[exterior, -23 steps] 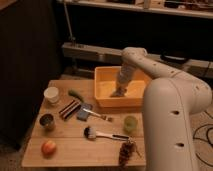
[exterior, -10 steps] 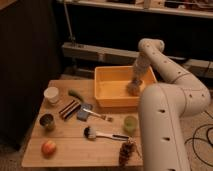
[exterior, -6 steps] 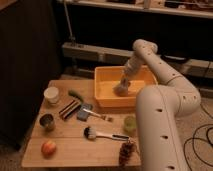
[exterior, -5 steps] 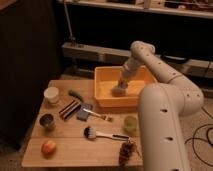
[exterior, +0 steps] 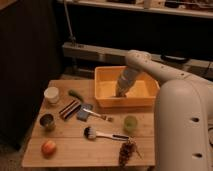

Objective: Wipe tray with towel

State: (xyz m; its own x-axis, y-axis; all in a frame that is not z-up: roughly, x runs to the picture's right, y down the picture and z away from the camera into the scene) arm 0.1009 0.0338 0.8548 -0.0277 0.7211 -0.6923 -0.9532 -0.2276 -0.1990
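Gripper (exterior: 120,93) reaches down inside yellow tray (exterior: 102,100) at tabletop (exterior: 70,145) far right corner; jaws' state cannot be told; towel not discernible.

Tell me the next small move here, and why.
Probably sweep the tool sideways toward the right end of the tray. It is down inside near the left-centre of the floor, so the right part looks unwiped. The towel itself is hard to make out.
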